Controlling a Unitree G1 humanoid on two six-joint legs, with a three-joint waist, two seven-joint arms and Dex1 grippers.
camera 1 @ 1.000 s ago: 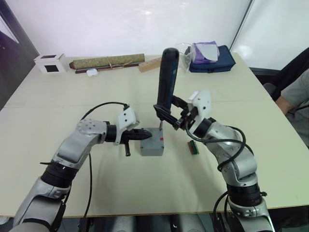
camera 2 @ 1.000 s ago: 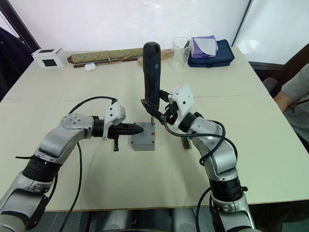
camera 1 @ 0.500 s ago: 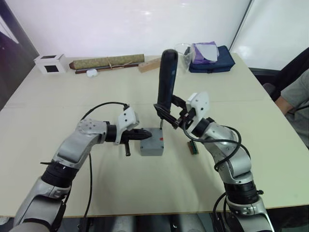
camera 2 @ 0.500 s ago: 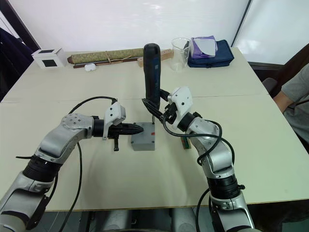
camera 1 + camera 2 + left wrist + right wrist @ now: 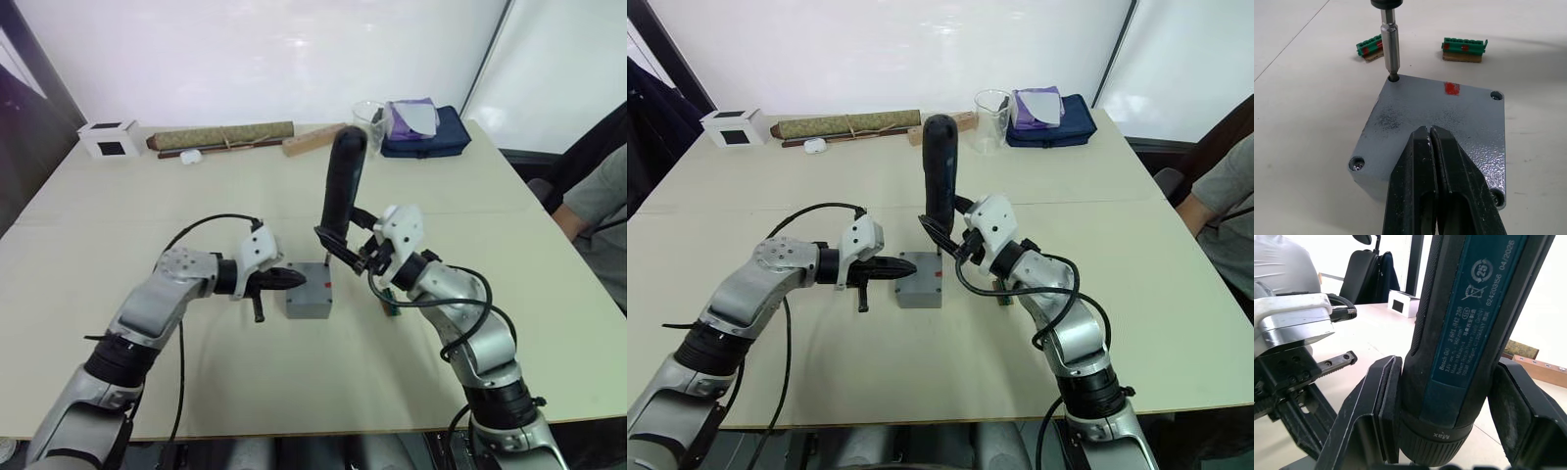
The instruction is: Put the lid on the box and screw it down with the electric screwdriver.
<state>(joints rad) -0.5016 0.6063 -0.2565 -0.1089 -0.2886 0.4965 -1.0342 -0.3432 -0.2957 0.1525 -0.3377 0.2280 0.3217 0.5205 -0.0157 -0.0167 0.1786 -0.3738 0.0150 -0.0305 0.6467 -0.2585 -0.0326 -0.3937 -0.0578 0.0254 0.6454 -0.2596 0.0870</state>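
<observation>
On a pale counter (image 5: 147,196), the right claw (image 5: 345,247) is clamping the thick black-and-blue electric screwdriver (image 5: 340,186), its bit seated in a corner hole of the grey metal lid (image 5: 1435,117) atop the box (image 5: 310,302); the left claw (image 5: 1435,161), pressed together, is steadying it. A tilted bit could slip out.

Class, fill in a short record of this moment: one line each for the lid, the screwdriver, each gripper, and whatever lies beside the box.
lid: seated on the box, red mark up
electric screwdriver: near upright, bit in one corner hole
right gripper: shut on the screwdriver's body
left gripper: shut, tips over the lid
beside box: two green terminal blocks
</observation>
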